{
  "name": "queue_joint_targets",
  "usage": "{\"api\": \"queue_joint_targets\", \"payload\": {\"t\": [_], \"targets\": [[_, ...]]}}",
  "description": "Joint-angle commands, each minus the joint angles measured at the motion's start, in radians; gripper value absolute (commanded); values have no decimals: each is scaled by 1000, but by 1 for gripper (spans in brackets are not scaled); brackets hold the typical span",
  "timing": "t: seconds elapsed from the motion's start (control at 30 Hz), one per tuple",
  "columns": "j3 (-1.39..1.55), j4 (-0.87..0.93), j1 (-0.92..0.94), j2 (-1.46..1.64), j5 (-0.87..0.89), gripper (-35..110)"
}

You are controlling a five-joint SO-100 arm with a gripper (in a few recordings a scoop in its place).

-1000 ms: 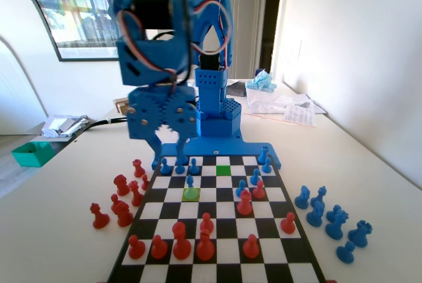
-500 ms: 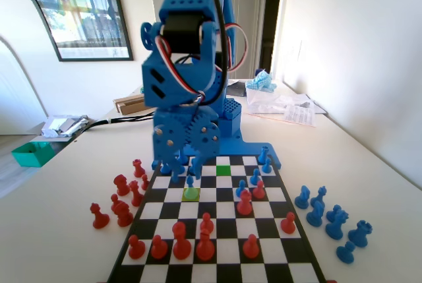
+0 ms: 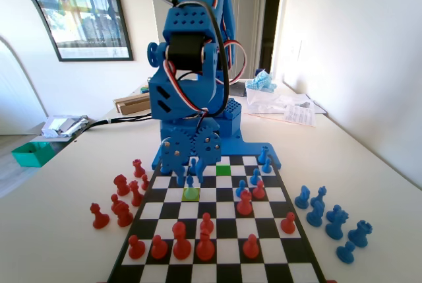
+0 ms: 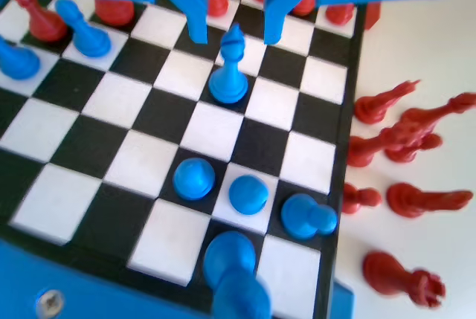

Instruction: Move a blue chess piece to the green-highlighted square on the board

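Early stage: gripper [image 4: 234, 33] open, empty, straddling blue chess piece [image 4: 228, 73]; grasp and carry to green-highlighted square [image 3: 223, 170] remaining.

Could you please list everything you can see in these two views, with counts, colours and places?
Chess board: one, black and white, on the table.
Green-highlighted square: one, far rows, fixed view.
Lime square: one, under the blue piece.
Blue piece on the lime square: one, pointed top, directly under the gripper.
Blue pieces off the board: about eight, right in the fixed view.
Red pieces off the board: about eight, left in the fixed view.
Red pieces on the board: about nine.
Teal tray: one, far left.
Gripper: one, blue, open, straddling the piece.
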Motion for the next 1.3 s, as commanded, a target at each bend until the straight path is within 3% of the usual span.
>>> {"api": "queue_joint_targets", "payload": {"t": [0.0,1.07,1.27], "targets": [[8,0,18,15,-28,13],[71,-98,31,17,-83,1],[3,20,18,43,-51,1]]}}
